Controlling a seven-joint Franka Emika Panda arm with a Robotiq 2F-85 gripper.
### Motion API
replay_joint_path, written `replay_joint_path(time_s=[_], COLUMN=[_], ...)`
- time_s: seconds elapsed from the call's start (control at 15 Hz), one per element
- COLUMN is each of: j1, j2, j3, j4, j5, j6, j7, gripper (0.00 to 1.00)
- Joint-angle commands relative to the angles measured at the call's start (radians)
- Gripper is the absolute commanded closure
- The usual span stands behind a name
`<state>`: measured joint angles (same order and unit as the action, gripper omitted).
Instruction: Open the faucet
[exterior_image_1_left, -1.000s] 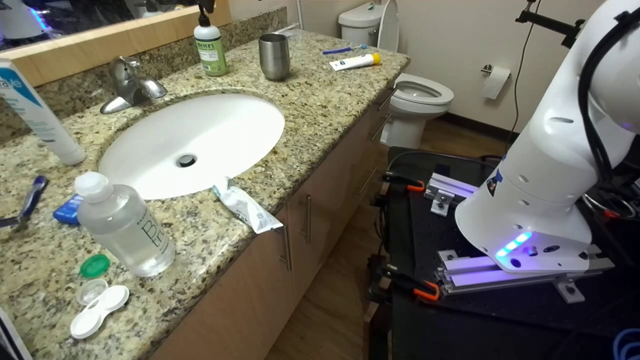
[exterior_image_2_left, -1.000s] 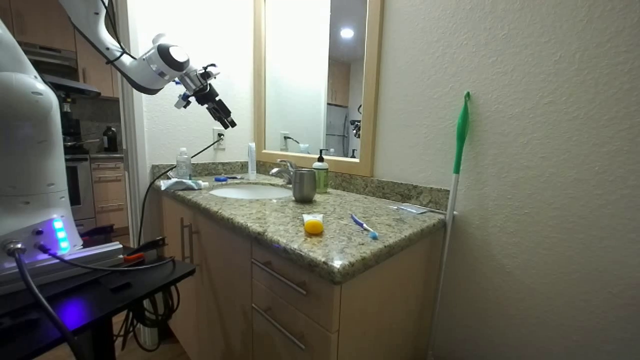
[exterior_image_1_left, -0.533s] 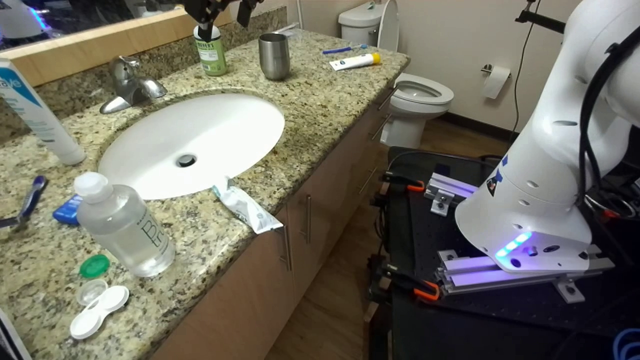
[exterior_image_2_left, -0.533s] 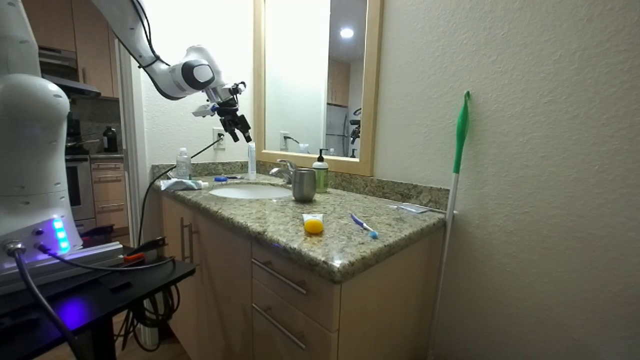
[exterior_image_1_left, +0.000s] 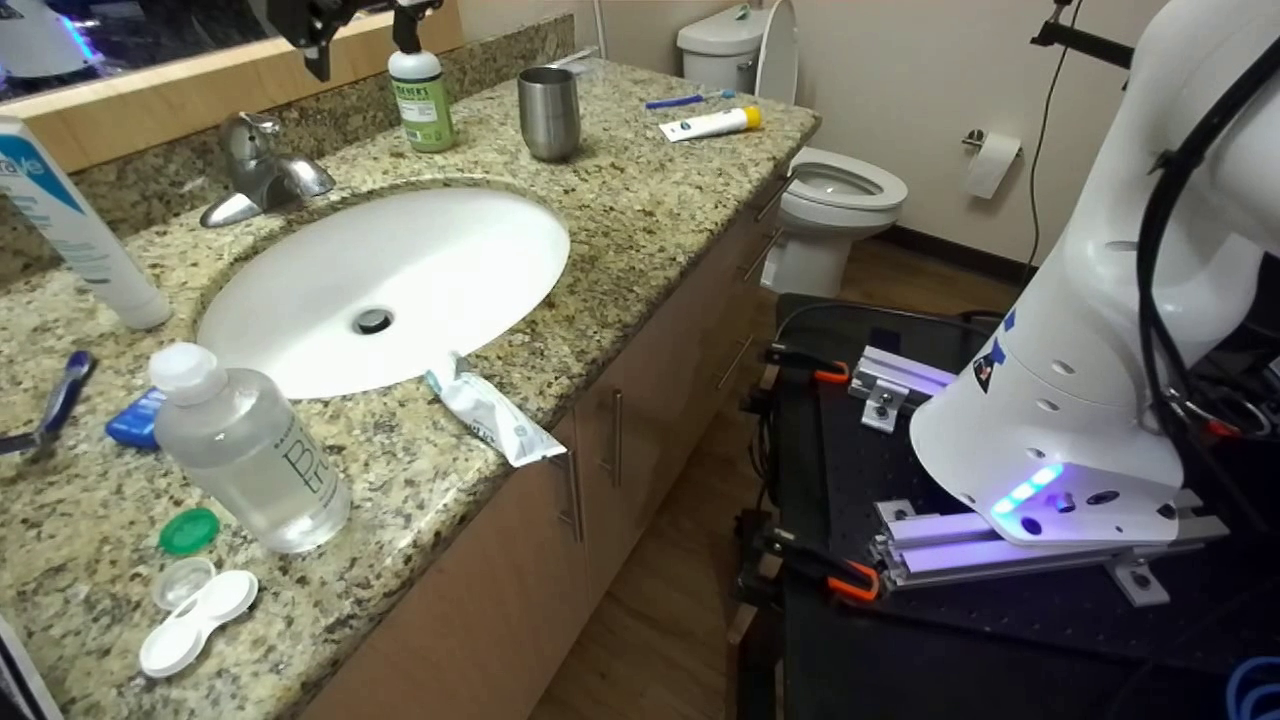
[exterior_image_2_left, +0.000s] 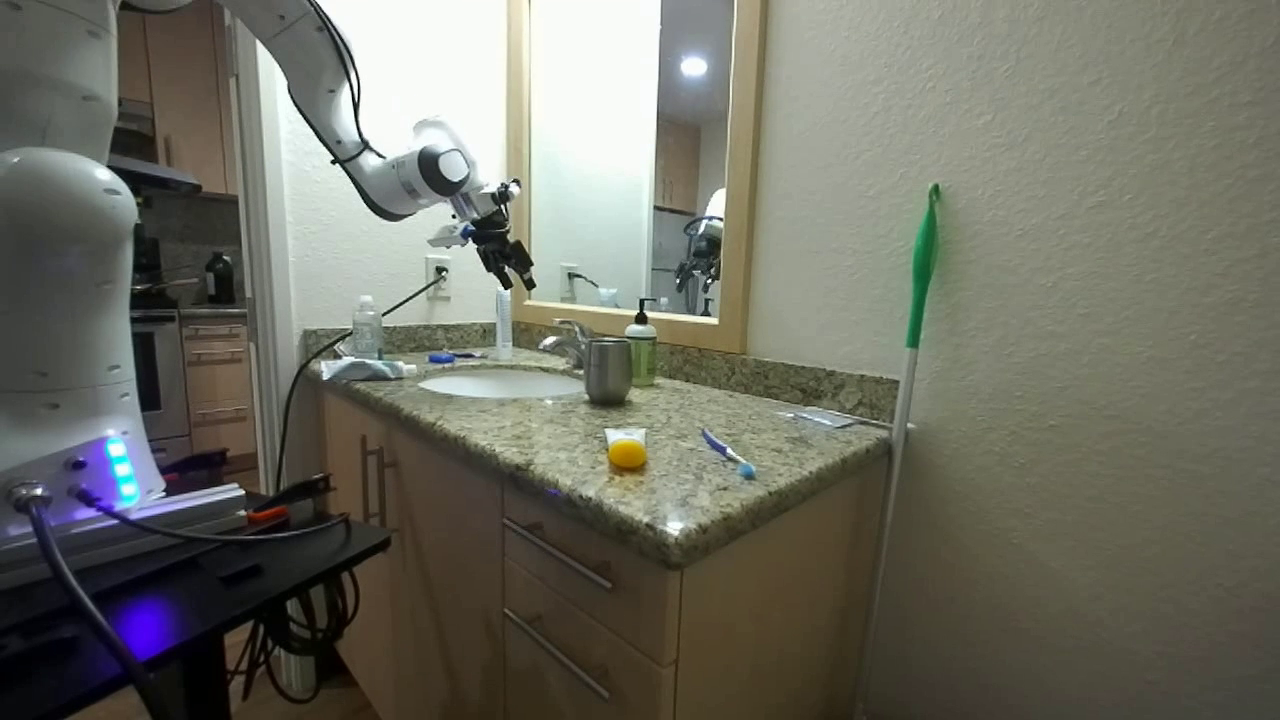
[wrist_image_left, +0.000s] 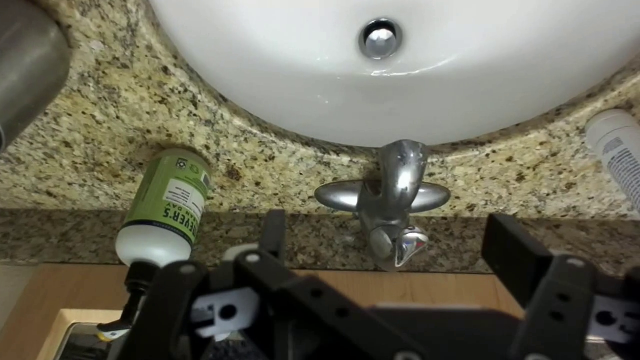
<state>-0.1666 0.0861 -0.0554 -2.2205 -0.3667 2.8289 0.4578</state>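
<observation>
The chrome faucet stands behind the white basin. It also shows in an exterior view, partly behind the cup. In the wrist view the faucet is near the middle, spout toward the basin. Its lever carries a red and blue mark and points toward the backsplash. My gripper is open and empty, its fingers wide apart on either side of the lever in that view. In the exterior views the gripper hangs above the counter, apart from the faucet; its fingertips show at the top edge in one of them.
A green soap bottle stands beside the faucet, close to one finger in the wrist view. The grey metal cup stands near the basin. A white tube stands on the faucet's other side. The wooden mirror frame is behind.
My gripper has moved over the counter toward the faucet and lower, and its wrist has turned so both spread fingers show. The faucet and counter things have not moved.
</observation>
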Motion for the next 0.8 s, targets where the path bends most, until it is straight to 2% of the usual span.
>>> replay_joint_path(time_s=[0.0, 0.07, 0.13, 0.4, 0.53, 0.6, 0.67, 0.73], j1=[-0.001, -0.047, -0.056, -0.104, -0.124, -0.09, -0.13, -0.128], j2=[0.002, -0.057, -0.06, -0.048, -0.045, -0.038, -0.044, -0.058], j3=[0.0, -0.035, -0.053, -0.1, -0.098, -0.125, -0.074, -0.071], j4=[0.003, -0.105, -0.124, -0.187, -0.206, -0.224, -0.239, -0.247], j5=[0.0, 0.009, -0.014, -0.002, 0.045, 0.1, 0.142, 0.175], j6=[0.0, 0.054, 0.086, 0.214, 0.269, 0.303, 0.309, 0.276], j7=[0.0, -0.048, -0.043, -0.191, -0.302, -0.358, -0.395, -0.421], gripper=[0.0, 0.0, 0.0, 0.0, 0.0, 0.0, 0.0, 0.0])
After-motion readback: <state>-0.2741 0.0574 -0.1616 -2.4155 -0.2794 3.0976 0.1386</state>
